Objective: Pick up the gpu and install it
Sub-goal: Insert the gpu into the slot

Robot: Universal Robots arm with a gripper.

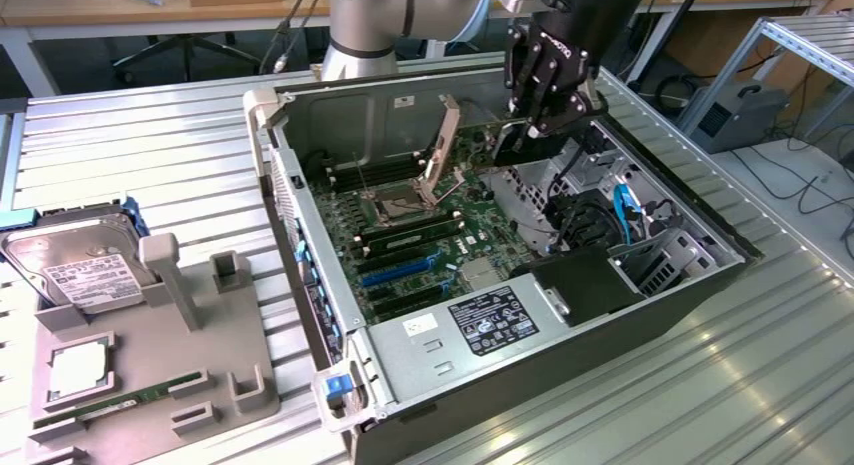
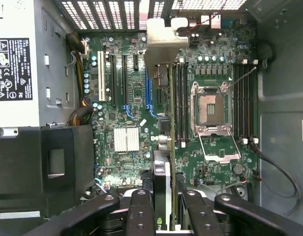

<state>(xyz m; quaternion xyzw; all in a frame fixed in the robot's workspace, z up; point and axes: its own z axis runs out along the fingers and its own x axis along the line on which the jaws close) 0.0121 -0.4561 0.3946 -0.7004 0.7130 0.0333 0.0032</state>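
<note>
Since your pincer (image 2: 166, 204) is nearly closed, clamped on the gpu (image 2: 162, 83), the card hangs edge-on above the motherboard (image 2: 134, 105), not yet seated. Judge it light, stiff and fragile: grip the bare board edges, never the components or connector.

exterior view: high and off the arm, angled down on the surface (image 1: 160, 155) and open computer case (image 1: 334, 125), mid distance.
wrist view: behind the end effector (image 2: 167, 216), facing straight into the case, close.
shared: motherboard (image 1: 441, 235).
</note>
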